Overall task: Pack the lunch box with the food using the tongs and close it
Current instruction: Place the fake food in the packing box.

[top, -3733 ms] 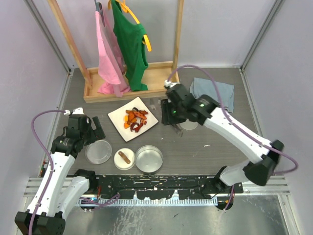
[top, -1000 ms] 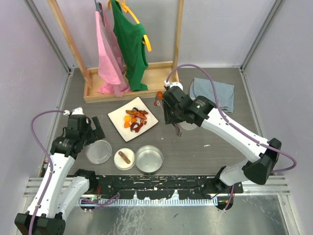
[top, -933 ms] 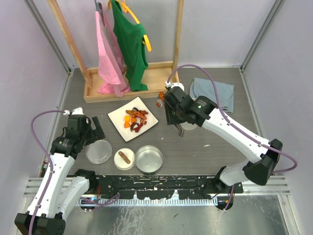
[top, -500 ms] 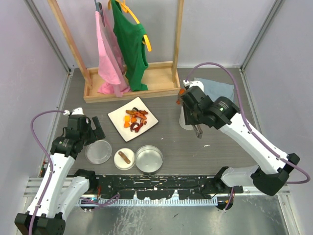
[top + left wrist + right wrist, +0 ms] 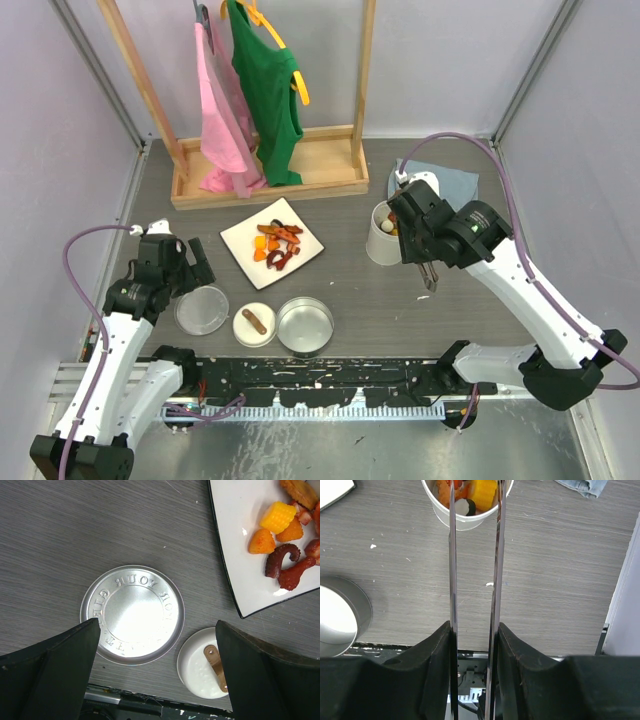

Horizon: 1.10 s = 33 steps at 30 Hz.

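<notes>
Steel tongs [image 5: 451, 555]: gripped low down by the right gripper [image 5: 475, 630], both thin arms running straight out ahead of it, tips apart over the mouth of the cup
Right gripper: grasping the tongs, jaws partly closed, one finger pressed on each arm
Tall cup [image 5: 462, 517]: dead ahead of the right gripper, upright on the table, right under the tong tips
Food in cup [image 5: 482, 492]: orange and yellow pieces with a white-and-black one, heaped inside
Left gripper [image 5: 157, 625]: released, jaws spread wide, nothing in them, hovering over the table
Flat lid [image 5: 132, 615]: directly below the left gripper, framed between its two fingers, lying flat with raised lettering up
Small white lid: just beside the flat lid, toward the right-hand finger, brown handle fixed on top of it
White plate [image 5: 250, 580]: ahead and to the right of the left gripper, carrying corn [image 5: 277, 515], orange chunks and a dark red curled piece
Wide tin [image 5: 305, 325]: beyond the small white lid from the left gripper, lid off
Blue cloth [image 5: 445, 185]: past the cup from the right gripper
</notes>
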{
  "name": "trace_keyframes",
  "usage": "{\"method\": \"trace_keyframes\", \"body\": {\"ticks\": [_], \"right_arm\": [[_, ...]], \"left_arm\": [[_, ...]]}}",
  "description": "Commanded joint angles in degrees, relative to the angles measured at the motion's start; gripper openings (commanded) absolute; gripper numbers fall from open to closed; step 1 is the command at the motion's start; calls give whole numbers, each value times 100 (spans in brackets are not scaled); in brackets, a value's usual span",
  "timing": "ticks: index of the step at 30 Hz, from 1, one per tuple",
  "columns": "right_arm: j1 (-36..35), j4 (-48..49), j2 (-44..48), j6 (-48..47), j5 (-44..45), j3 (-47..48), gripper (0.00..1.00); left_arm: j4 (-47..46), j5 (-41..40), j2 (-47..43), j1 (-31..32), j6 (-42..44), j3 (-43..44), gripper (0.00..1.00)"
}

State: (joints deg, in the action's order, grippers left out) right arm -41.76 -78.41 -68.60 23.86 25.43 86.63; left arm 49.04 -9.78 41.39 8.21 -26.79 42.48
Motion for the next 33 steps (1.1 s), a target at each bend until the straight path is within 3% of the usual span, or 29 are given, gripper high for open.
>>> {"method": "trace_keyframes", "body": {"ticks": [1, 16, 26, 33], "right_arm": [[21, -41, 91, -106, 37, 60, 38], [19, 120, -146, -40, 348, -517, 42], [25, 63, -221, 88, 681, -391, 52], [31, 108, -172, 154, 676, -205, 53]], "left_arm": [[-228, -6, -16, -22, -46, 76, 100], [-237, 20, 17, -21, -48, 74, 100], [-245, 29, 39, -21, -46, 71, 100], [-259, 54, 43, -17, -48, 75, 100]]}}
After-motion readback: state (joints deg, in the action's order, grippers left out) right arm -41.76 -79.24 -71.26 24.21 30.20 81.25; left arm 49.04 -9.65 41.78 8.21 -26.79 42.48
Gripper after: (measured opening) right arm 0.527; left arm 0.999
